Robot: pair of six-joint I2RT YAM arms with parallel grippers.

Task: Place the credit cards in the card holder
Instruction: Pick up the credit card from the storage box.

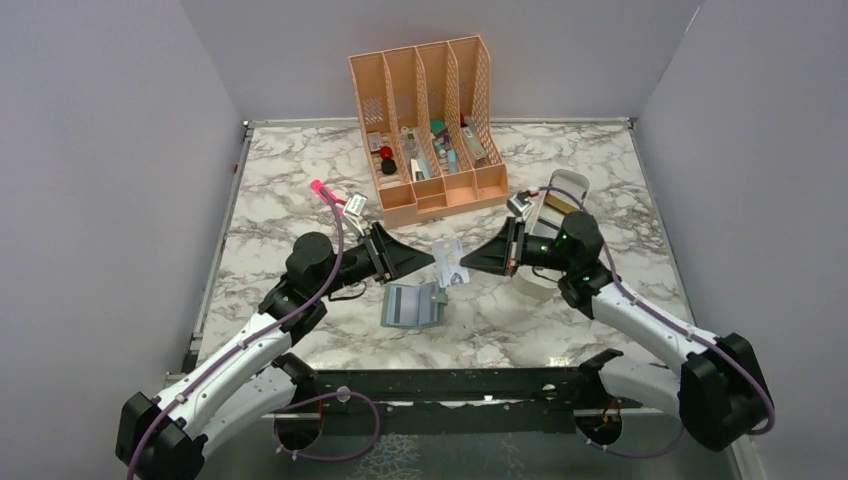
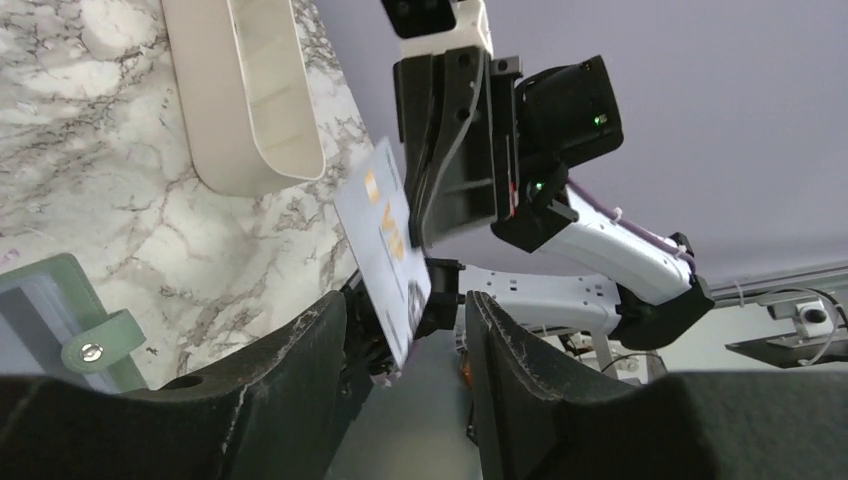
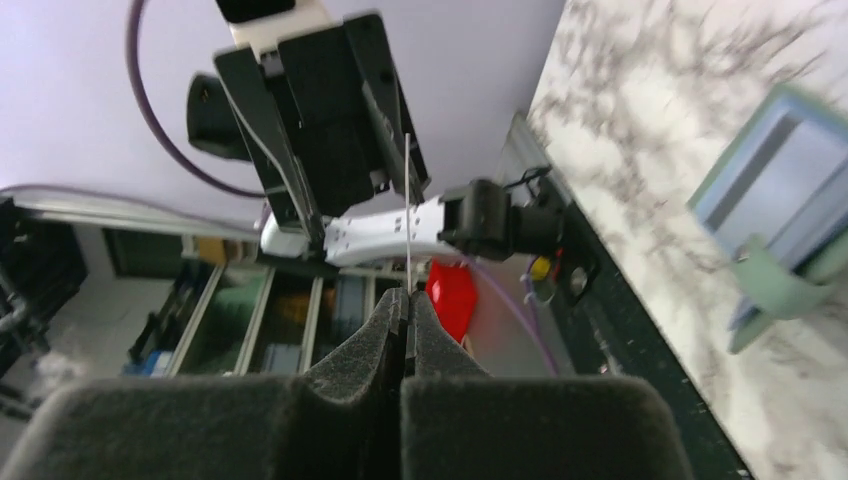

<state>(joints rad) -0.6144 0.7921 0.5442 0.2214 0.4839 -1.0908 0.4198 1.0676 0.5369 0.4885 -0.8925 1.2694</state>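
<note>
My right gripper [image 1: 474, 262] [image 3: 407, 295] is shut on a pale credit card [image 1: 450, 258], seen edge-on in the right wrist view [image 3: 408, 225], and holds it above the table. In the left wrist view the card [image 2: 385, 245] shows a gold chip, and its lower end hangs between my open left fingers [image 2: 300, 350] without being gripped. My left gripper [image 1: 420, 258] [image 2: 405, 310] faces the right one, tip to tip. The grey-green card holder [image 1: 411, 305] lies open on the table just below both grippers, and shows in both wrist views [image 2: 45, 310] [image 3: 790, 200]. No other cards show outside the holder.
A peach slotted organizer [image 1: 430, 120] with small items stands at the back. A long white tray [image 1: 560, 195] [image 2: 250, 90] lies under my right wrist. A pink highlighter [image 1: 322, 188] lies at the back left.
</note>
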